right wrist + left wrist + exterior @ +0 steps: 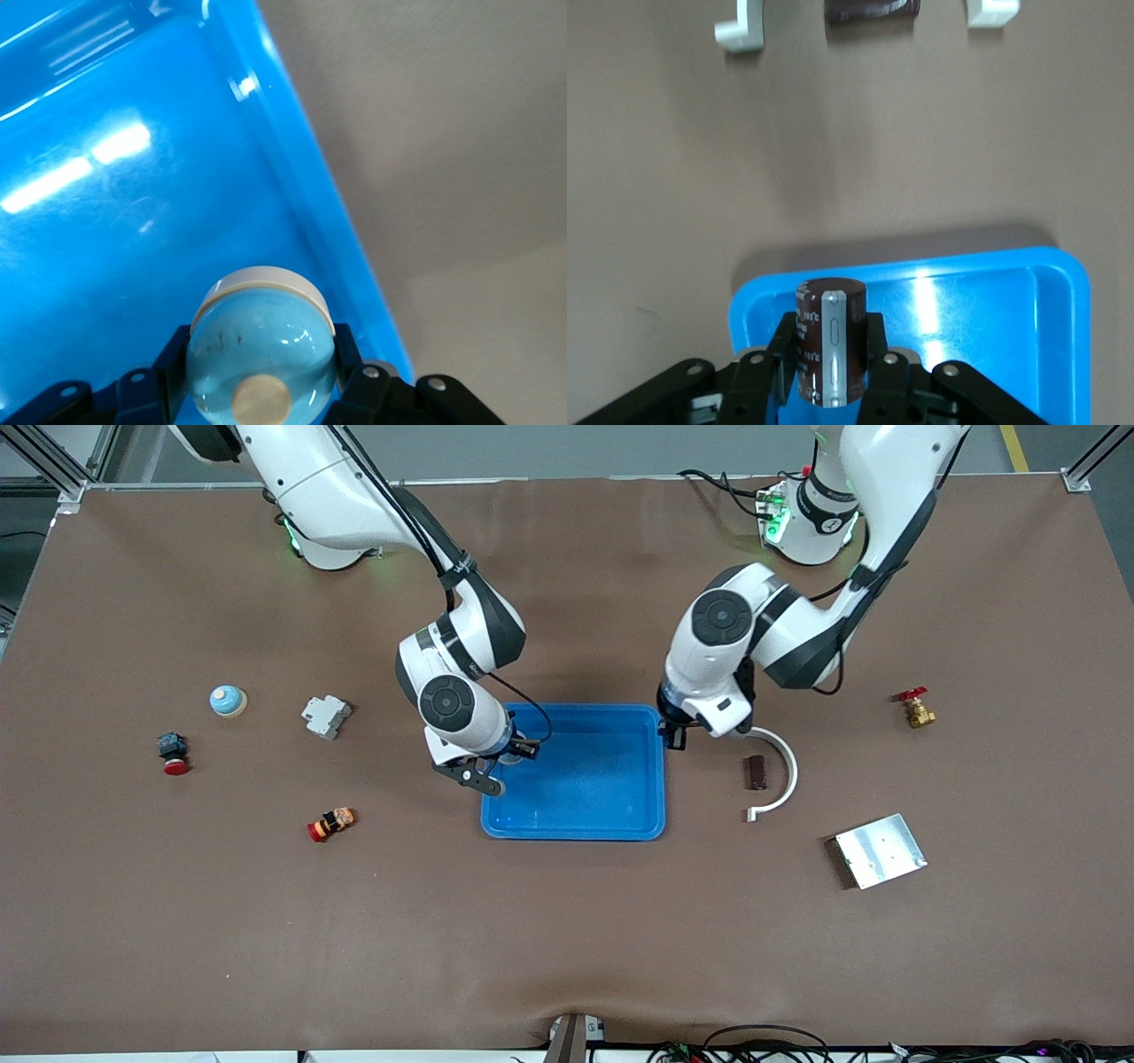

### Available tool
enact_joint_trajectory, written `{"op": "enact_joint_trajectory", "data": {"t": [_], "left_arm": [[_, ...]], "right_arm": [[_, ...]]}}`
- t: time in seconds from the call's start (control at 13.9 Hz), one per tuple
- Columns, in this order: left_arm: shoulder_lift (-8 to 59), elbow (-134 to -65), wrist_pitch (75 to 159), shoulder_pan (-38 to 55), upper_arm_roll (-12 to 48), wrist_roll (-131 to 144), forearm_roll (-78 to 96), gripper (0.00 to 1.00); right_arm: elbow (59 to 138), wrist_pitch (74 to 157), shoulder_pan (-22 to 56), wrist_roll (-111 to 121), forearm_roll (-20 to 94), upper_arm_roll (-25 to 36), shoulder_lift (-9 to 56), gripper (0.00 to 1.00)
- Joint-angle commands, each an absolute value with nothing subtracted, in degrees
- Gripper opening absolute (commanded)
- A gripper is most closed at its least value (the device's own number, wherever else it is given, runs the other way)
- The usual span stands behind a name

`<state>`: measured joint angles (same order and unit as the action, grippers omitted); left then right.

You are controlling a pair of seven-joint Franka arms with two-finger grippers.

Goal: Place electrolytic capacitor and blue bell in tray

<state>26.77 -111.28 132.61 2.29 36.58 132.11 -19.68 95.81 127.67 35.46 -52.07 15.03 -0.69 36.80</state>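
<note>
Bright-blue shallow plastic tray (585, 779) lies mid-desk. Right gripper (261, 390), jaws clamped on the pale-blue domed bell (260, 350), hangs over its edge; left gripper (831, 367) clamps the brown cylindrical electrolytic capacitor (830, 341) over a corner. Move both inward, lower, release. The white curved bracket (780, 775) lies clear.

A brown tabletop (567, 921) with a matte, cloth-like cover fills nearly the whole front view, its surface faintly creased and lit evenly from overhead, with soft shadows near its middle. Grey floor (567, 447) shows along the top edge, crossed by a yellow line (1014, 447) at one corner, and aluminium frame posts (53, 465) stand at the table's two upper corners. Black cables (762, 1041) trail along the tabletop's nearest edge.
</note>
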Motion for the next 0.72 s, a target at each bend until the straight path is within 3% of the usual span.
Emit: {"op": "enact_joint_trajectory", "data": {"t": [0.0, 0.07, 0.29, 0.65], "left_arm": [[32.9, -105.7, 132.5, 3.9, 36.7, 138.5, -24.2, 0.0], [34.4, -104.5, 132.5, 4.8, 36.7, 139.8, -24.6, 0.0], [37.2, -102.8, 132.6, 7.5, 36.0, 142.1, -25.6, 0.0], [40.4, -101.0, 133.5, 9.9, 35.1, 146.2, -28.7, 0.0]], "right_arm": [[95.2, 128.2, 36.9, -53.0, 17.3, 0.1, 37.3, 0.37], [95.3, 128.2, 37.7, -53.0, 17.3, 0.1, 37.3, 0.46], [95.3, 128.8, 38.3, -53.0, 17.4, 0.1, 38.5, 1.0], [95.2, 128.3, 38.1, -52.2, 16.6, 0.3, 38.0, 1.0]]}}
